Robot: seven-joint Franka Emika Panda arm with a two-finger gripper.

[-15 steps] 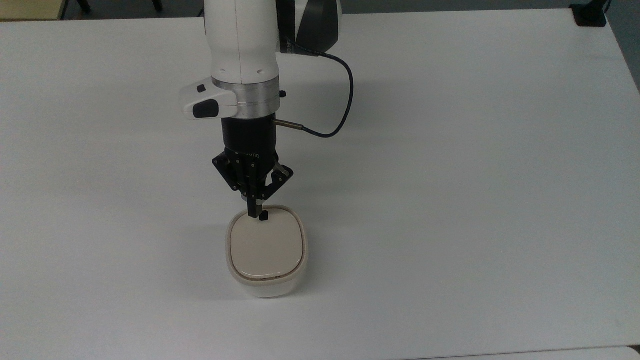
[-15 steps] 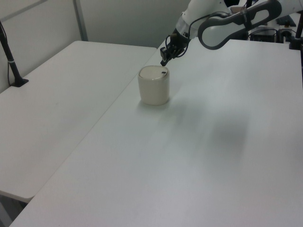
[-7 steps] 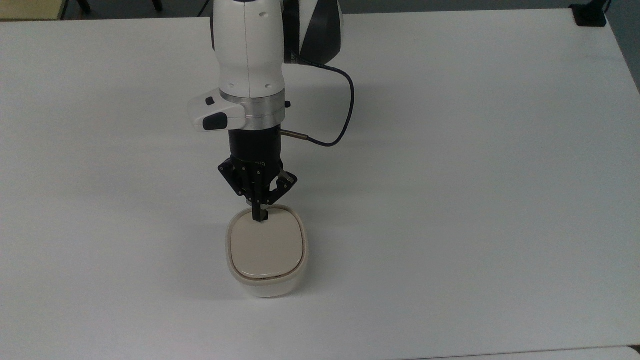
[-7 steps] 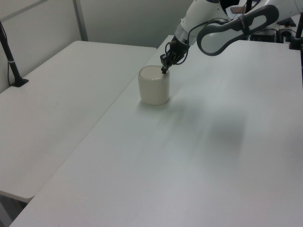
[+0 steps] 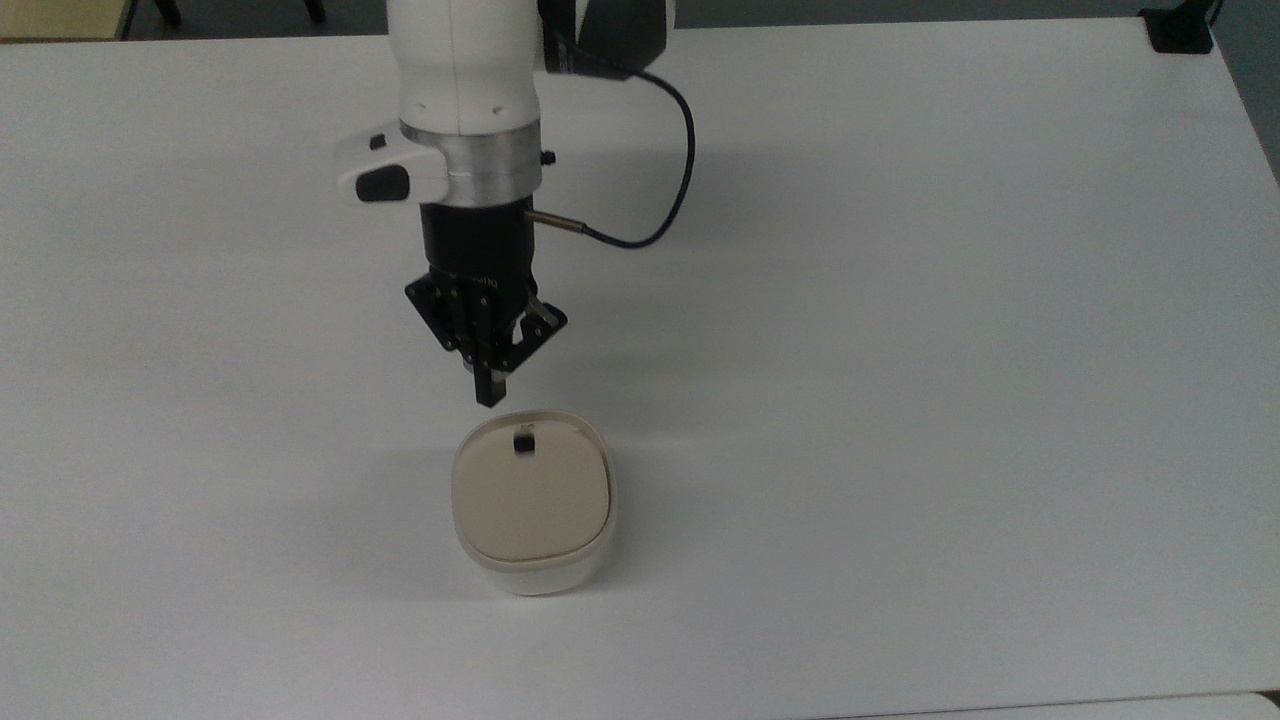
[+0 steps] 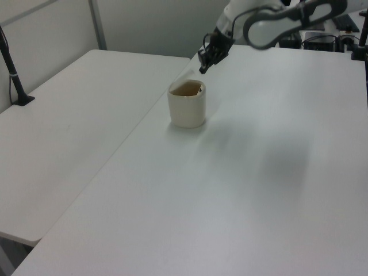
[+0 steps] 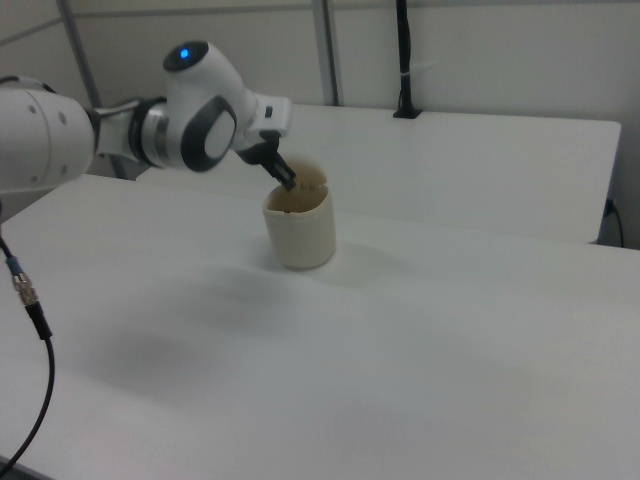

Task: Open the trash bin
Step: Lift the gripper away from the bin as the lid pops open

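- Top view first: your gripper (image 5: pixel 489 398) has lifted off the trash bin (image 5: pixel 533 500) and now sits just beyond the bin's far rim, not touching it. Half a second ago the fingertips were pressed down right on the black button (image 5: pixel 524 443).
- The fingers are pinched together with nothing between them, same poking pose as during the press.
- Big change is the lid (image 5: pixel 528 492). A second ago it sat flat and flush in the rim; now it looks popped up, with the button edge raised.
- Left view backs that up: you can see dark interior at the mouth of the bin (image 6: pixel 187 103), where before it was a plain closed top. The gripper (image 6: pixel 202 70) hangs above and behind it.
- Right view shows the lid (image 7: pixel 308 179) standing up at the back of the opening, gripper (image 7: pixel 289 184) right beside it. Can't tell if they touch there.
- The bin itself hasn't budged; it stands upright mid-table (image 5: pixel 900 350), same spot as before.
- My read: the press did its job and the latch released, so you're basically done. Just back away without clipping the raised lid.
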